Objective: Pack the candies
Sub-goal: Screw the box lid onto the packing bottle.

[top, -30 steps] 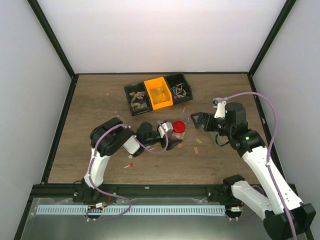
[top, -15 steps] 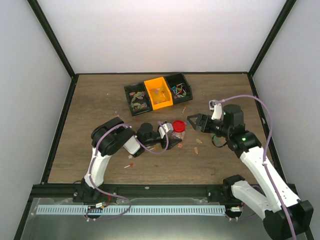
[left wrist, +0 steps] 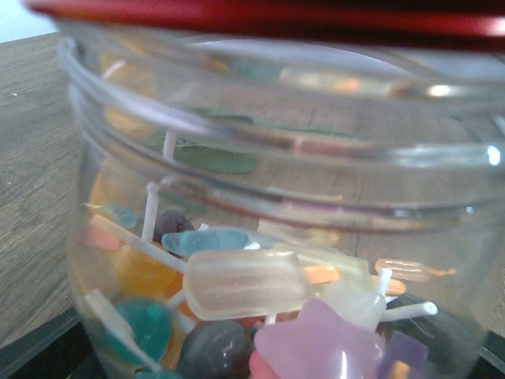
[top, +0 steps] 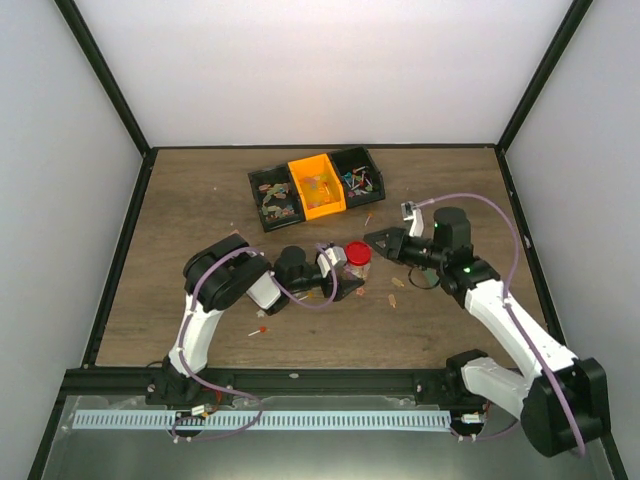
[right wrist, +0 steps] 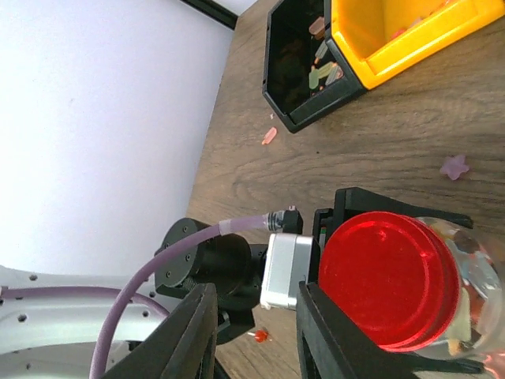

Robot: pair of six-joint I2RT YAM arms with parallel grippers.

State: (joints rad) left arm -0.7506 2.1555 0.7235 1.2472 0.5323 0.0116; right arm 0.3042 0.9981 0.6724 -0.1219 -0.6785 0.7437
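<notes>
The left gripper (top: 345,268) is clamped around the clear jar (left wrist: 260,158), so the candies (left wrist: 245,284) sit heaped between its fingers, under the red lid (right wrist: 387,280). The right gripper (right wrist: 256,296), fingers parted on nothing, hovers just beside that lid.

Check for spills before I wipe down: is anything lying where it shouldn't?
Yes: candies lie loose on the table, not in the jar or bins: a few right of the jar, a red piece toward the front left, a purple star between jar and bins.
</notes>
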